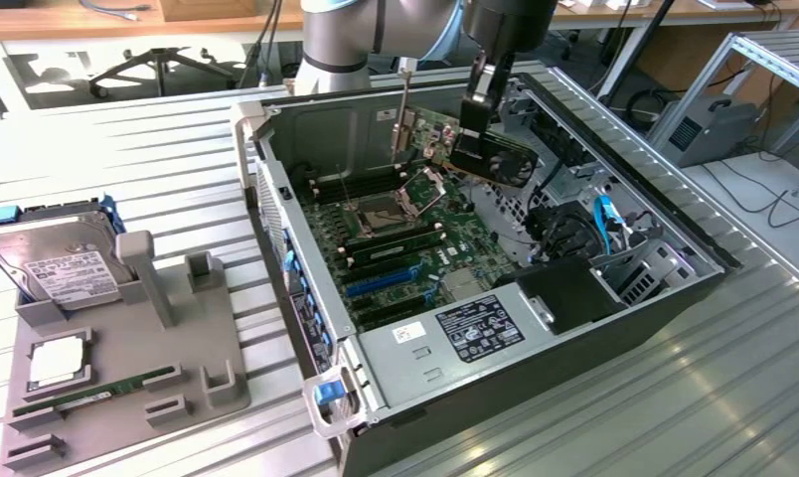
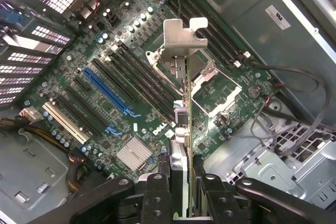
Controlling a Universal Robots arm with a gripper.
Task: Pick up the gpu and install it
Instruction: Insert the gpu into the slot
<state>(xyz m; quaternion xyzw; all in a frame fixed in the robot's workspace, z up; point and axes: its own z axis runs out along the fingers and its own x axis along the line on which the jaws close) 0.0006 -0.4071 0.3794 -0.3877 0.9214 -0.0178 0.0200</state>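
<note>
1. Hand. The hand (image 2: 184, 184) is clamped on the gpu (image 2: 181, 129). One of the fingers (image 2: 157, 195) bears on each flat face, close to the card's upper edge.

2. Position of the gpu. The gpu (image 1: 495, 159) hangs on edge below the hand (image 1: 482, 121), inside the open computer case (image 1: 638, 214). Its silver bracket (image 2: 181, 38) stands at the end away from the hand. The card is over the motherboard (image 2: 121, 77), near the processor socket (image 2: 215, 90) and apart from the blue slot (image 2: 107, 93). Its lower edge appears clear of the board, though the views do not confirm this.

3. Handling.
- Judged light and stiff: a thin rigid board that should not sag in a grip at one edge.
- Judged fragile: the components and the contact edge are unlikely to tolerate pressure or scraping.
- The smooth faces may let the card pivot between the fingers.
- Best hold: both faces along the upper edge, away from the contacts.

4. Surroundings. The case lies on the worktop (image 1: 134, 139). Beside it, a grey tray (image 1: 134, 348) carries a hard drive (image 1: 55, 263) and a memory stick (image 1: 94, 395).
</note>
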